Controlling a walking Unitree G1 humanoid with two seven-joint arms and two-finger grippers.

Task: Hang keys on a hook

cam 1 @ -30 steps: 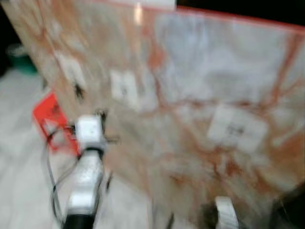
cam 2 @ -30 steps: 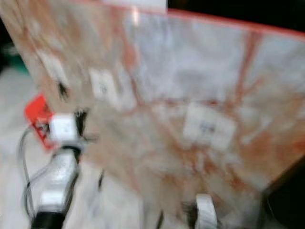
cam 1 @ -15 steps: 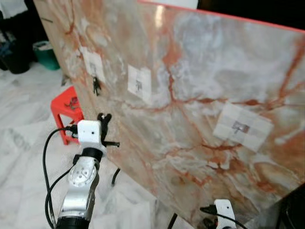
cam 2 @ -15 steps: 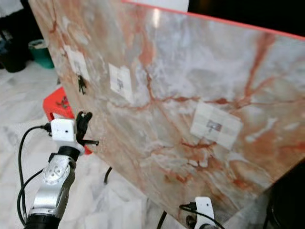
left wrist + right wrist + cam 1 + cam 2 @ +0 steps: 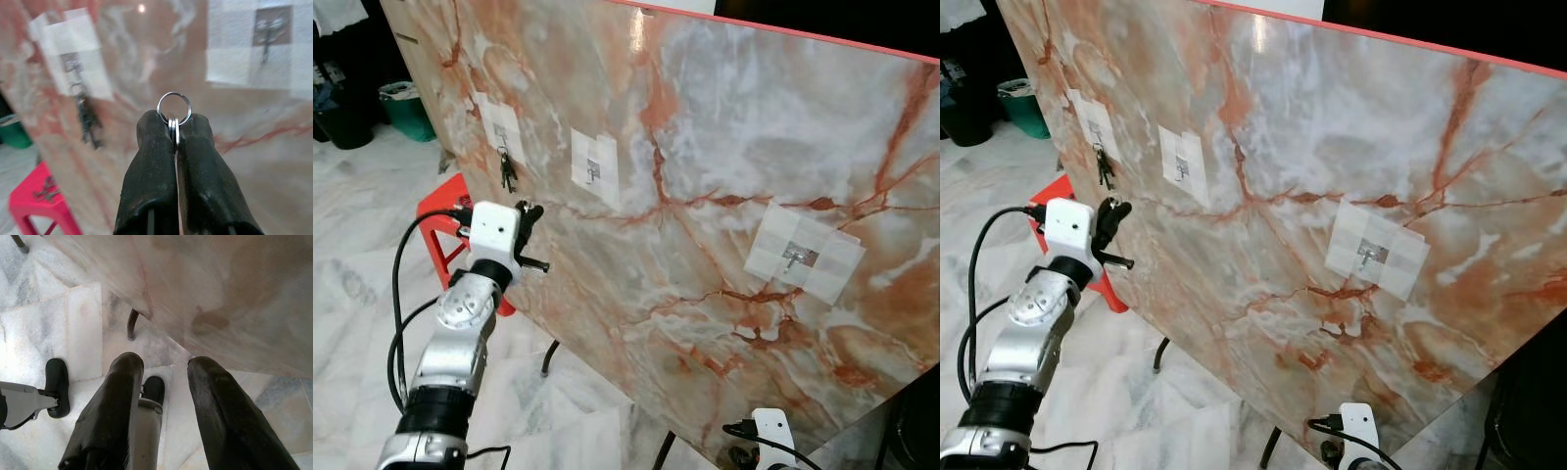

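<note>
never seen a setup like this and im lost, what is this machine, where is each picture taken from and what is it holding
This is a walking humanoid robot with two silver arms, each ending in two long black fingers. The two wide pictures come from a pair of cameras on its head, so they show the same scene. It faces a tilted marble board with three hooks on white patches: the left hook has a bunch of keys on it, the middle hook and right hook are bare. A red stool stands behind the board on the marble floor.

The other two pictures come from cameras on the wrists. The left gripper is raised near the board, fingers pinched on a metal key ring. The right gripper hangs low, fingers apart, pointing at the floor.
</note>
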